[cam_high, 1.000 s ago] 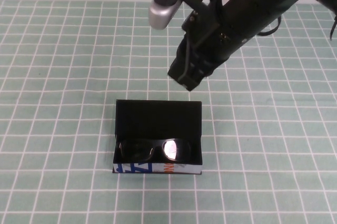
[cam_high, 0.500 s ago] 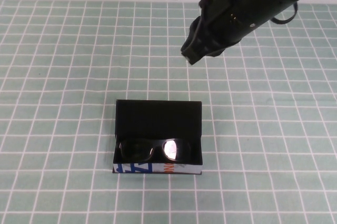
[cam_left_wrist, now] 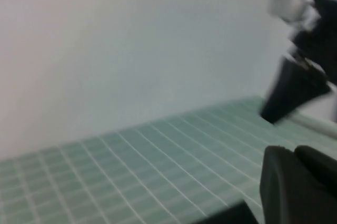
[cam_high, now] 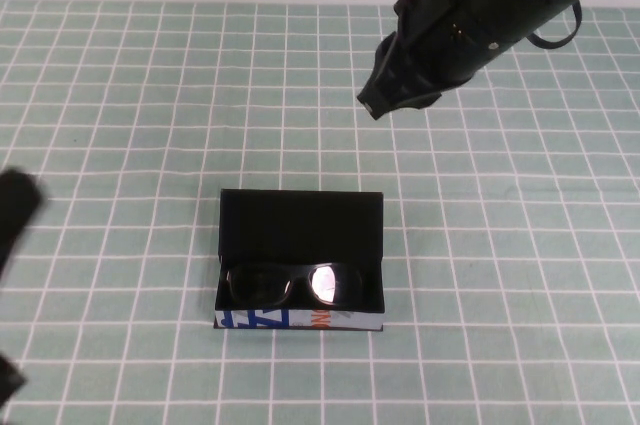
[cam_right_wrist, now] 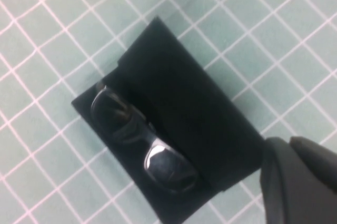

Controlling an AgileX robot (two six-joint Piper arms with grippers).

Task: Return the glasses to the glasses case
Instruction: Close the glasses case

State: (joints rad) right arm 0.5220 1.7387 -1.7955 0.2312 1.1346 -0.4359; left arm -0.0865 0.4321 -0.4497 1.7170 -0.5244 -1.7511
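The glasses case (cam_high: pixel 300 217) lies open in the middle of the table, lid flat toward the back, white front edge with blue and orange marks toward me. The dark glasses (cam_high: pixel 292 285) lie inside it, one lens reflecting light. My right gripper (cam_high: pixel 376 103) hangs above the table behind and to the right of the case, shut and empty. The right wrist view looks down on the case (cam_right_wrist: pixel 210 129), the glasses (cam_right_wrist: pixel 142 139) and the closed fingers (cam_right_wrist: pixel 300 182). My left gripper (cam_left_wrist: pixel 295 153) is shut and empty; a blurred part of the left arm (cam_high: pixel 15 207) shows at the high view's left edge.
The table is covered by a green mat with a white grid (cam_high: pixel 120 95). A white wall stands behind it (cam_left_wrist: pixel 131 39). The right arm (cam_left_wrist: pixel 295 87) shows in the left wrist view, raised over the far side.
My right gripper has risen and moved back and to the right, away from the case. The left arm has come into the high view at the left edge. Case and glasses are unmoved.
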